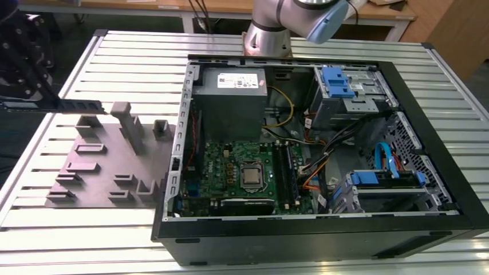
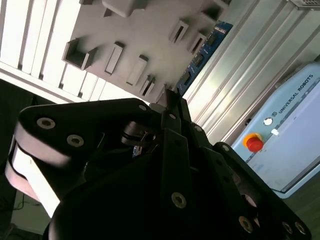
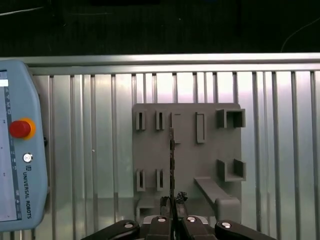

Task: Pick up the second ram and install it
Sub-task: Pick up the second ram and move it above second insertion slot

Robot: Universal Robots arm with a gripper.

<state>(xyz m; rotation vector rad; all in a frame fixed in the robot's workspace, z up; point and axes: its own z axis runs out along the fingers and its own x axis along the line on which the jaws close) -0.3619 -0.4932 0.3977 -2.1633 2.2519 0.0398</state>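
Note:
The second ram (image 1: 80, 106) is a long dark stick held level above the far edge of the grey tray (image 1: 99, 172), at the exterior view's left. My gripper (image 1: 29, 102) is shut on the middle of it. In the first wrist view the ram (image 3: 172, 160) shows edge-on, running out from my gripper (image 3: 173, 204) over the tray (image 3: 210, 145). In the second wrist view the ram (image 2: 200, 56) shows its blue board with black chips past the fingertips (image 2: 172, 102), beside the tray (image 2: 140, 30).
The open computer case (image 1: 428, 217) lies at the exterior view's right, with the motherboard (image 1: 237, 166), its memory slots (image 1: 287, 169) and the grey power supply (image 1: 229, 100) inside. A teach pendant (image 3: 20, 150) lies on the slatted table (image 1: 114, 63) near the tray.

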